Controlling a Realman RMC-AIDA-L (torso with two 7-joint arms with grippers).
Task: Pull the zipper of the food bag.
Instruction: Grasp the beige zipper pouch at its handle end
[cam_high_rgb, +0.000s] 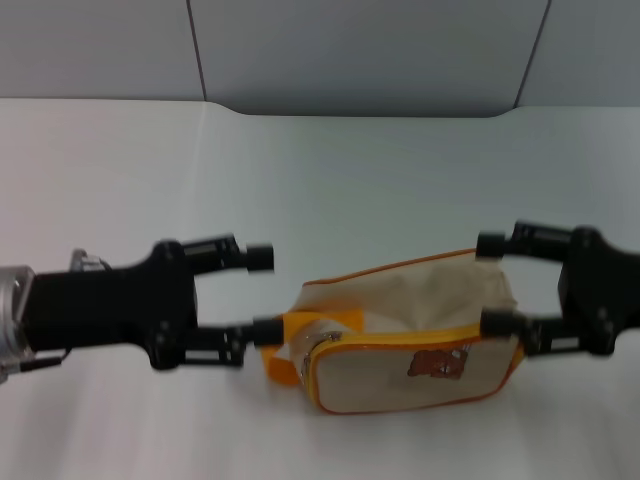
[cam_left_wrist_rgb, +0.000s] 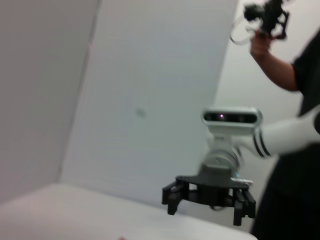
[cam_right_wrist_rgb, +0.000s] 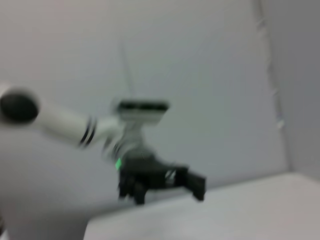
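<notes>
Zipper (cam_high_rgb: 400, 340), orange-yellow on the beige canvas food bag (cam_high_rgb: 410, 345) at lower centre, looks closed; left gripper (cam_high_rgb: 262, 293) and right gripper (cam_high_rgb: 490, 283) flank it, jaws wide, nothing gripped yet.

one food bag (cam_high_rgb: 415, 345), one zipper (cam_high_rgb: 400, 340), two grippers, one person (cam_left_wrist_rgb: 295, 100)

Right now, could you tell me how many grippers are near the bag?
2: the left gripper sits open at the food bag's handle end; the right gripper sits open around its opposite end.
</notes>
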